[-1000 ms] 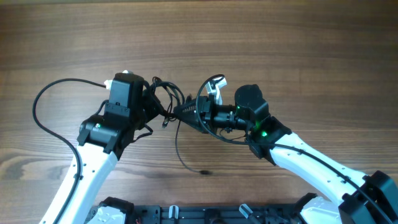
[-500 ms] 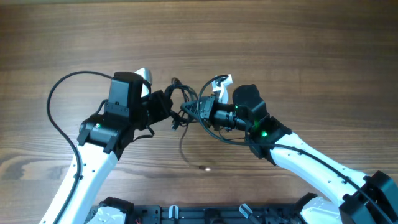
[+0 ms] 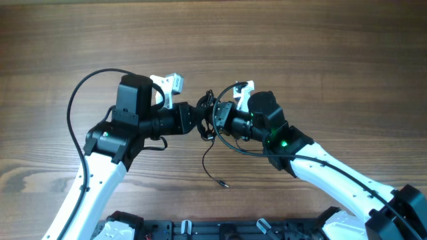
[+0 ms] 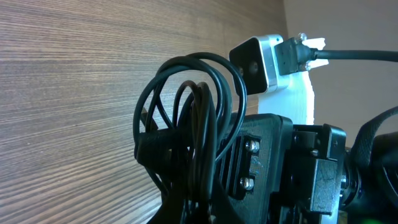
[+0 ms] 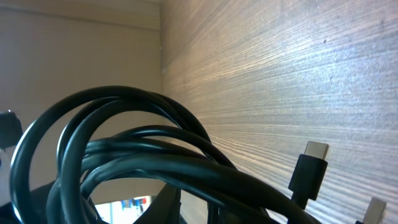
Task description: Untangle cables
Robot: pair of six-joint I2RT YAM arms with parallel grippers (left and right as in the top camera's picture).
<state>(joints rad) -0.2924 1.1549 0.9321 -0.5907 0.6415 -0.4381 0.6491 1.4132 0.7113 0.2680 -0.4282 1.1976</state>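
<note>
1. Two grippers have drawn together within the last second. The left gripper (image 3: 198, 121) has swung in toward the right gripper (image 3: 216, 121), and its wrist has rolled so the white camera housing now shows on top
2. Several loops of the cables (image 3: 207, 112) stood spread wide beside the left gripper a second ago. They are now bunched into one dark clump right at its tip, squeezed between it and the right gripper
3. One loose tail (image 3: 207, 157) drops from the clump just past the left gripper's tip and ends in a small plug (image 3: 224, 185) down by the tabletop (image 3: 300, 53). It hangs straighter than the wide arc it made before
4. For the task, this looks like a regrip or hand-over and not a separation. The knot is tighter and no cord has come free, so the untangling seems barely begun
5. Left jaws: in the left wrist view the cables (image 4: 193, 124) rise in loops from the bottom edge, where the cords pinch together. I judge these jaws closed on the cables, though the fingers barely show
6. Right jaws: the right wrist view is filled by cables (image 5: 124, 155) close to the lens, with plug connectors (image 5: 309, 168) hanging beside them. The fingers are hidden, so I cannot tell whether these jaws grip the clump or only touch it
</note>
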